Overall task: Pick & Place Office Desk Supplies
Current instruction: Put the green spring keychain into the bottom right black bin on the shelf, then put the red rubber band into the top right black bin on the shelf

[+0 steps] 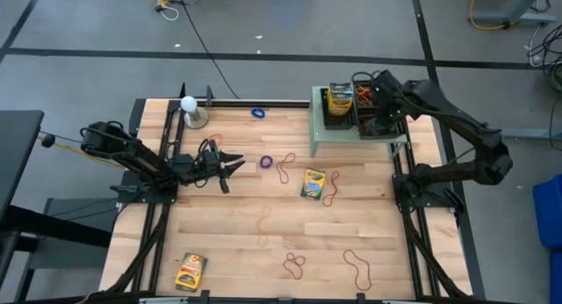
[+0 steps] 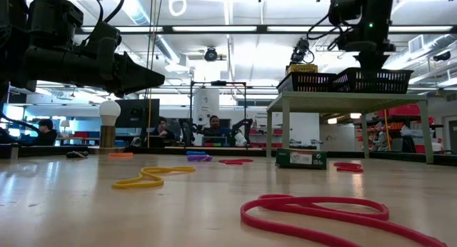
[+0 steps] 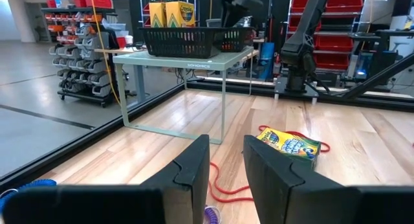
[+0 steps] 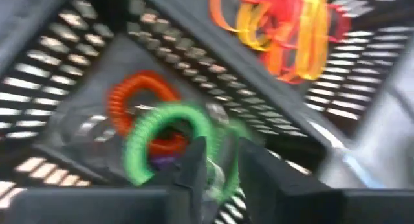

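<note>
My left gripper (image 1: 232, 166) (image 3: 226, 169) hovers open above the table's left half, pointing toward a purple band (image 1: 265, 162) and a red band (image 1: 285, 170). Beyond them a crayon box (image 1: 313, 183) (image 3: 291, 145) lies flat beside a red band. My right gripper (image 1: 376, 106) (image 4: 223, 166) is inside the right black basket (image 1: 379, 119) on the green stand (image 1: 351, 135), open. A green coil loop (image 4: 165, 130) and an orange coil (image 4: 132, 94) lie on the basket floor under it. Crayon boxes (image 1: 340, 100) stand in the left basket. My right gripper points down into the basket with the green coil loop (image 4: 213, 136) showing between its fingertips. I cannot tell whether the fingers touch it; the picture is blurred there.
A white ball on a stand (image 1: 190, 111) is at the far left, with a blue band (image 1: 257, 112) beside it. Another crayon box (image 1: 190, 271) lies near the near edge. Red and orange bands (image 1: 356, 267) (image 1: 263, 223) are scattered over the near half. More bands (image 4: 284, 30) lie in the basket.
</note>
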